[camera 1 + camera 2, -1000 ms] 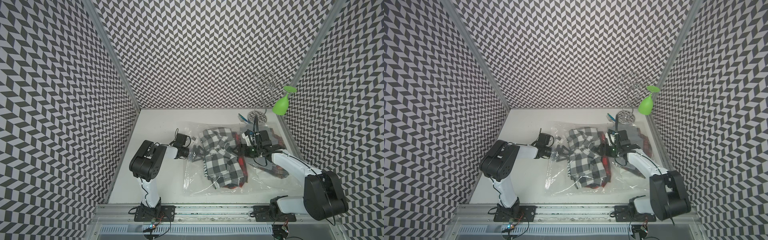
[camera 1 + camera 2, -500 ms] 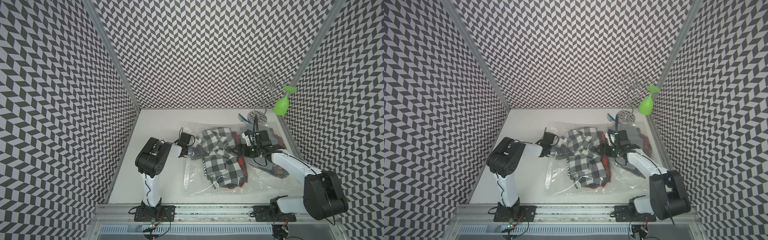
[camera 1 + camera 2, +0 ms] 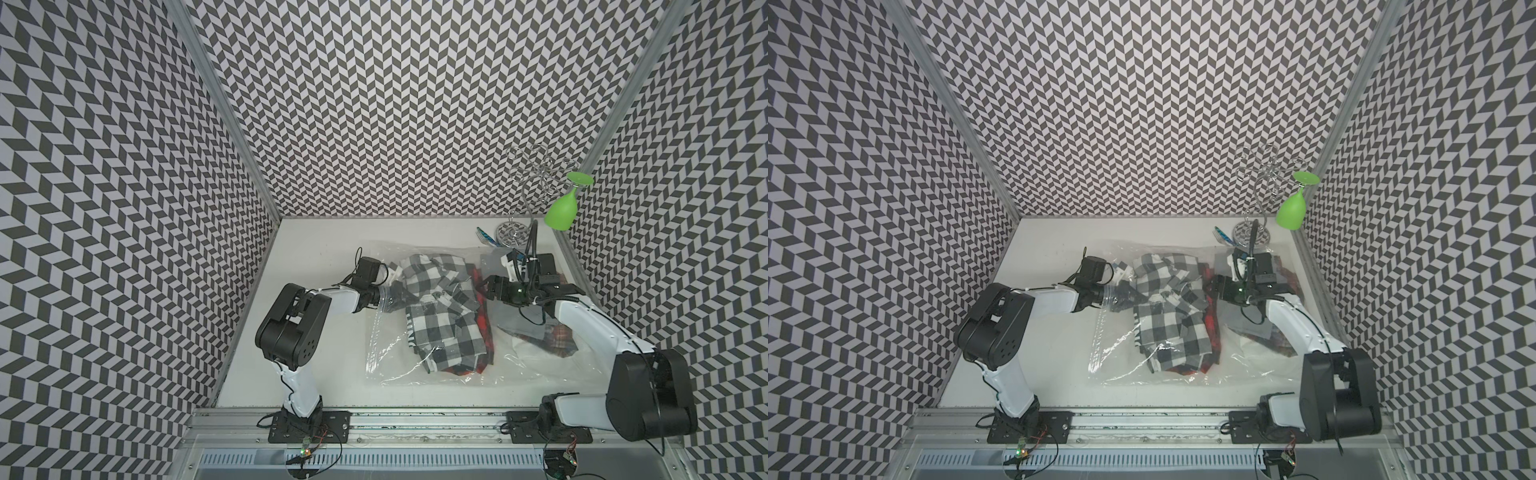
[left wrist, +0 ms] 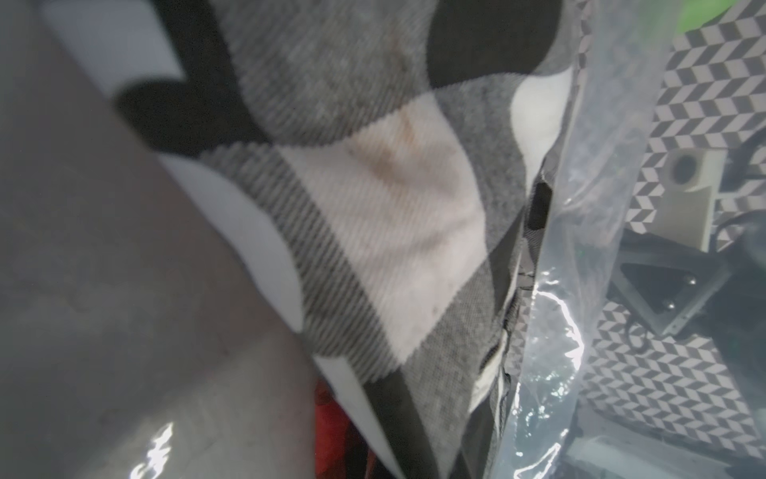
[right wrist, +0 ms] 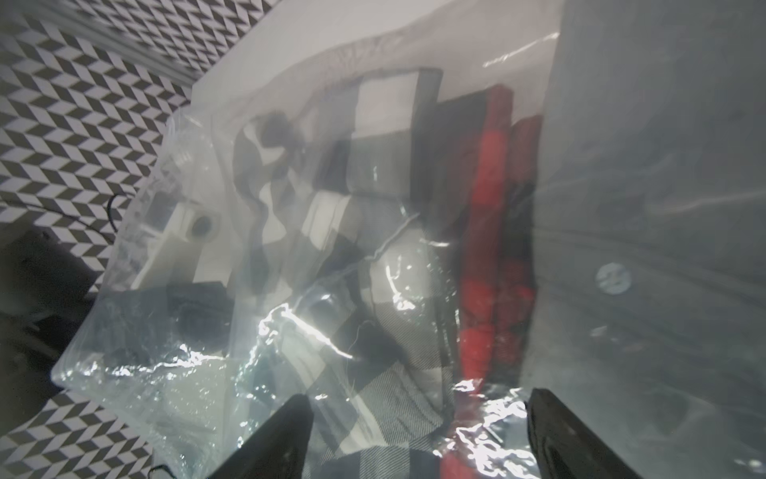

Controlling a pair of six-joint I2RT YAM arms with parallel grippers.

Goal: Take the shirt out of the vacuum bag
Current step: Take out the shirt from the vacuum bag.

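vacuum bag [image 3: 511, 357] lies crumpled on the table [image 3: 324, 257] with the checked shirt [image 3: 440, 328] inside, left tool [image 3: 388, 293] is buried in the bag mouth under film and cloth so can't tell its jaws, right tool [image 5: 418, 435] sits wide open on the film, gripping nothing.

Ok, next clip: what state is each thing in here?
vacuum bag: mouth open, lying flat
shirt: crumpled, inside the bag
left claw: inside the bag mouth, grip hidden
right claw: open, over the bag
green glass: hanging upside down on the wire rack
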